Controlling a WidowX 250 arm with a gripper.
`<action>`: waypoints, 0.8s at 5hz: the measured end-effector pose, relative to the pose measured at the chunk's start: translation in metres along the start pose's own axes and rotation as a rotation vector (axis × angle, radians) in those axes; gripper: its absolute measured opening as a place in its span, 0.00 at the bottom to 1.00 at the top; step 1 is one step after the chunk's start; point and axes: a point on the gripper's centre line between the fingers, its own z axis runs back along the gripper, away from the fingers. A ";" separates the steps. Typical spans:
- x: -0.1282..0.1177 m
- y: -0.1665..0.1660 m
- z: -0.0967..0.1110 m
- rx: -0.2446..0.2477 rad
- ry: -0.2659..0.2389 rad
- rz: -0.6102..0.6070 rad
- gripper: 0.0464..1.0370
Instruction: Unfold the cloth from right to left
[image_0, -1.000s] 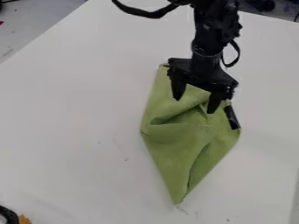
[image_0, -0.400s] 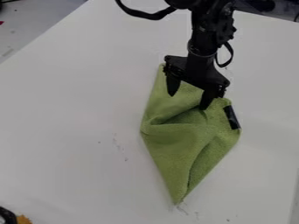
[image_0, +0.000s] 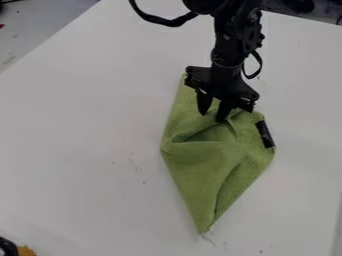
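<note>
The gripper (image_0: 213, 116) points down over the upper part of the green cloth (image_0: 200, 165), its two fingers a narrow gap apart. Whether the fingertips touch the fabric I cannot tell. The cloth lies in a rough diamond, with one corner at the top under the gripper and a long point toward the bottom. Folds and a ridge run across its middle, just below the fingers. A black tag or strip (image_0: 265, 134) lies along its upper right edge.
A white table (image_0: 87, 135) surrounds the cloth. At the bottom left corner are a black object (image_0: 8, 247) and a small orange piece (image_0: 27, 251). Dark items stand beyond the table's far edge at the top right.
The gripper has moved left over the cloth, and its fingers have drawn much closer together. The cloth looks almost the same.
</note>
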 end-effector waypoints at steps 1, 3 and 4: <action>0.001 -0.001 0.000 -0.006 -0.005 -0.005 0.10; -0.001 0.028 0.029 0.097 -0.067 0.051 0.01; -0.016 0.065 0.037 0.136 -0.125 0.157 0.01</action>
